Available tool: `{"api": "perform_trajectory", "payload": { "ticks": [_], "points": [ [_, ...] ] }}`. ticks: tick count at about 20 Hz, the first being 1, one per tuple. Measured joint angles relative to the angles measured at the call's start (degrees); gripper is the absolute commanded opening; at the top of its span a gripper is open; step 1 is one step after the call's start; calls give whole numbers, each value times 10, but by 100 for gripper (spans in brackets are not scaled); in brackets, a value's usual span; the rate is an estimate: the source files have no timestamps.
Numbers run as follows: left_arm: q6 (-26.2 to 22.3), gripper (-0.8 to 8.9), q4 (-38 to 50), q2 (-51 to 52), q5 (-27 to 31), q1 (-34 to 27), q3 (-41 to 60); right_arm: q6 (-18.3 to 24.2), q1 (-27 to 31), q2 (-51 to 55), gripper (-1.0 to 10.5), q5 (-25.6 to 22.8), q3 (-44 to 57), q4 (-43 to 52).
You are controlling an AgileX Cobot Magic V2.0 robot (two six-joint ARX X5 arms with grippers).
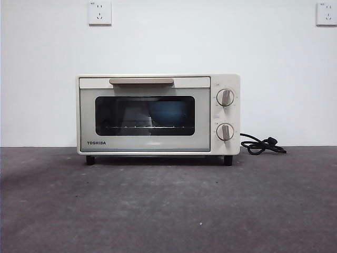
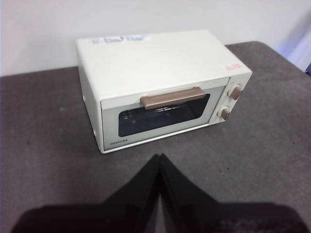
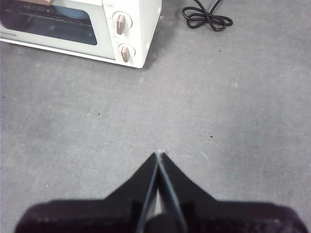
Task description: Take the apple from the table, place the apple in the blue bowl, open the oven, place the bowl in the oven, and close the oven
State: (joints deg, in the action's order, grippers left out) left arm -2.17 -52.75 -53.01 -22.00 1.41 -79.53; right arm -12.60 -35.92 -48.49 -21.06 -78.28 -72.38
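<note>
Black jaws of the left gripper (image 2: 160, 156) are pressed together, empty, above the table (image 1: 168, 211) in front of the oven (image 1: 158, 114). Likewise the right gripper (image 3: 158, 154), tips touching, nearer the cord (image 1: 261, 144). TOSHIBA is printed on the closed door's lower left. Through dark glass the blue bowl (image 1: 169, 113) shows dimly on the rack; its contents cannot be made out. Top stickers are unreadable.

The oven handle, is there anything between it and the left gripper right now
Nothing visible. In the left wrist view only bare table lies between the left gripper, jaws shut, and the oven; its door is shut and the handle is unobstructed. The blue bowl shows through the glass.
</note>
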Motion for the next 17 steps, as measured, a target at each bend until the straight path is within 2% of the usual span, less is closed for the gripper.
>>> {"api": "perform_trajectory", "payload": {
  "ticks": [8,10,14,17],
  "points": [
    [0,-3,0,-70,9,3,0,0,0,-20,0,0,0,0],
    [-24,-3,8,-63,26,3,0,0,0,-26,0,0,0,0],
    [-85,-3,65,-40,111,3,8,0,0,-36,0,0,0,0],
    [-108,-3,130,-10,115,3,50,0,0,-41,0,0,0,0]
  ]
}}
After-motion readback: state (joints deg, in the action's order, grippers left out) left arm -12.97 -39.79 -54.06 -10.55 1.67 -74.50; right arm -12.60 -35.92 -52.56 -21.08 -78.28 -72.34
